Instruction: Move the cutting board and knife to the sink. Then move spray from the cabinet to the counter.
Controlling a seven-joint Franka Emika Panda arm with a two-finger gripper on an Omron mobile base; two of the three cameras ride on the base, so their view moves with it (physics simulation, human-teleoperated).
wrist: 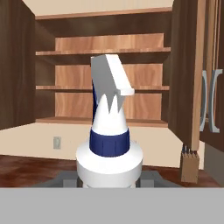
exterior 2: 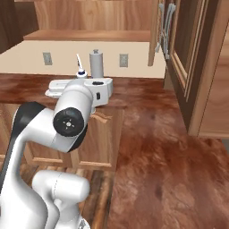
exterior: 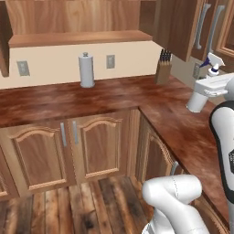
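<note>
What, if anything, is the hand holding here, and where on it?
The white spray bottle with a blue collar, gripped high on its body; the exact contact is hidden.

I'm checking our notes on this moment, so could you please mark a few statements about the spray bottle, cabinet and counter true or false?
1. The gripper holds the spray bottle. True.
2. The cabinet behind the bottle stands shut. False: its doors are open, showing bare shelves.
3. A knife block stands on the counter. True.
4. The paper towel roll lies on its side. False: it stands upright.
5. The spray bottle rests on a shelf. False: it is held in front of the cabinet.
</note>
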